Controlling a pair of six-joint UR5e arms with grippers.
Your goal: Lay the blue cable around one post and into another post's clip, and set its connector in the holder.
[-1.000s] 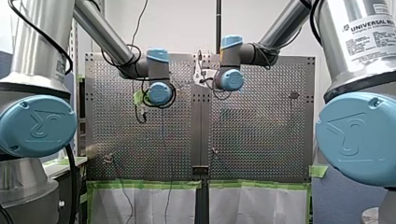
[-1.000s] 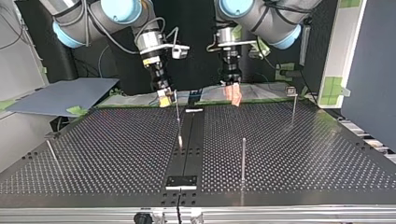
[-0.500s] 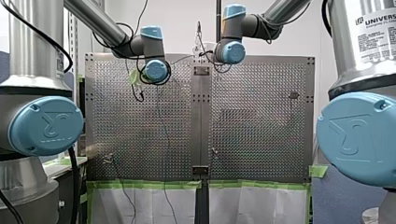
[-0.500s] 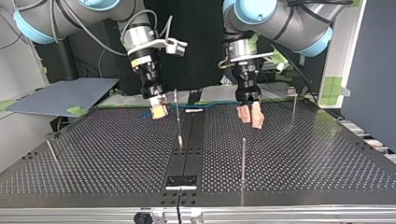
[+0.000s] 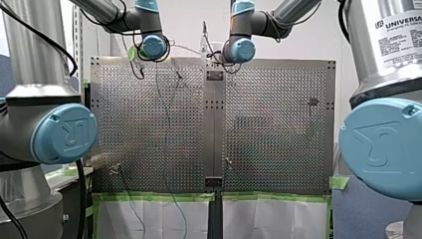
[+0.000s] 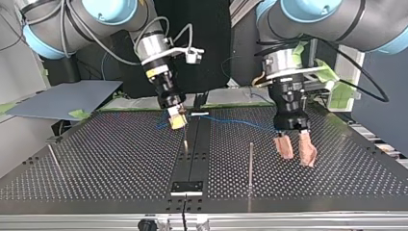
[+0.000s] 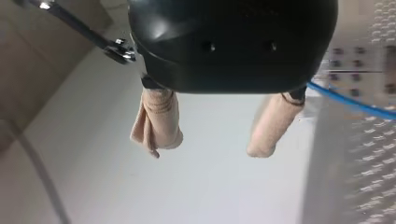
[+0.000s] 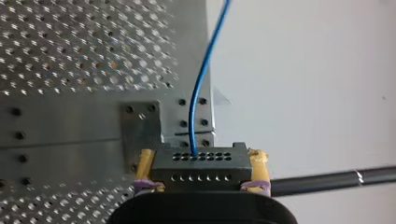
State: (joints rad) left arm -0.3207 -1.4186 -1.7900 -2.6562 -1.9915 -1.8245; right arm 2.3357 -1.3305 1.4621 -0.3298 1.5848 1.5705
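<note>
Over the worktop's [image 6: 96, 159] arm-side edge, mid-width: right claw [image 6: 177, 120] clenched on connector [image 8: 201, 164]. From it the cable [image 6: 238, 123] runs along that edge toward left claw [image 6: 296, 153], which hovers released and empty, just off it. Left arm is nearer the slack; post [image 6: 250, 161] stands beside. Likely next: left claw closes on cable.

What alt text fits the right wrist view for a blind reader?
My right claw, yellow-padded, grips a dark connector dotted with holes. A blue cable leads ahead from it above the perforated metal table.
</note>
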